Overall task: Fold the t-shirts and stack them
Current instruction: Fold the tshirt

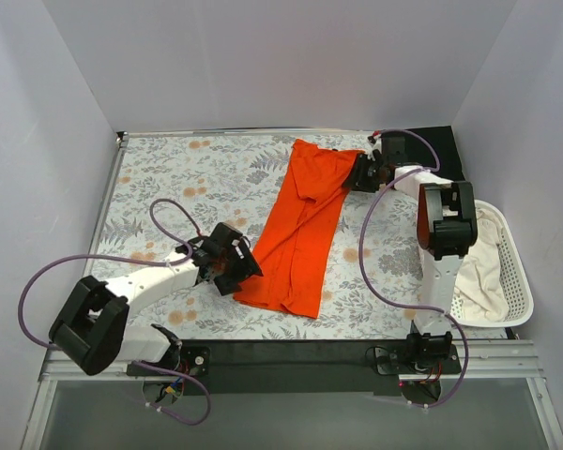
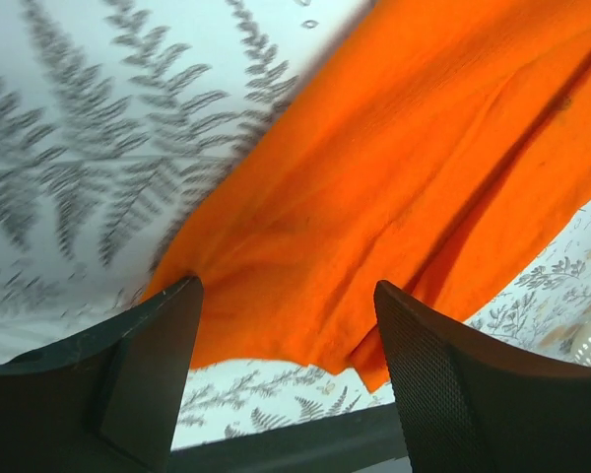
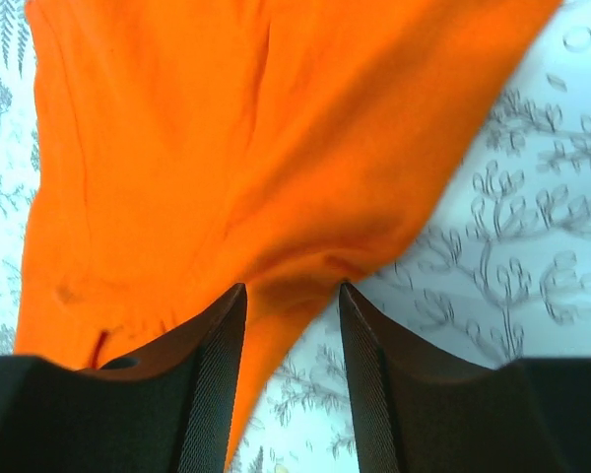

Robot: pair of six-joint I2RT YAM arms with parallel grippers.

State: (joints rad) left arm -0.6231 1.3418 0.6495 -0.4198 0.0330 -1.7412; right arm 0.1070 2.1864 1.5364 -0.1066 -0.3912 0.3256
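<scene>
The orange t-shirt (image 1: 300, 225) lies as a long narrow strip across the middle of the floral table (image 1: 188, 169). My left gripper (image 1: 236, 267) is at its near left corner. In the left wrist view, the left gripper (image 2: 288, 286) is open wide, with the orange hem (image 2: 394, 148) just beyond the fingers. My right gripper (image 1: 359, 174) is at the shirt's far right edge. In the right wrist view, the right gripper (image 3: 291, 288) has its jaws parted, with a ridge of orange cloth (image 3: 227, 128) between the tips. The black t-shirt (image 1: 443, 150) lies at the back right corner, partly hidden by the right arm.
A white slatted basket (image 1: 521, 281) stands at the right edge with pale cloth (image 1: 479, 267) in it. Grey walls close the table in at the left, back and right. A black rail (image 1: 291, 352) runs along the near edge.
</scene>
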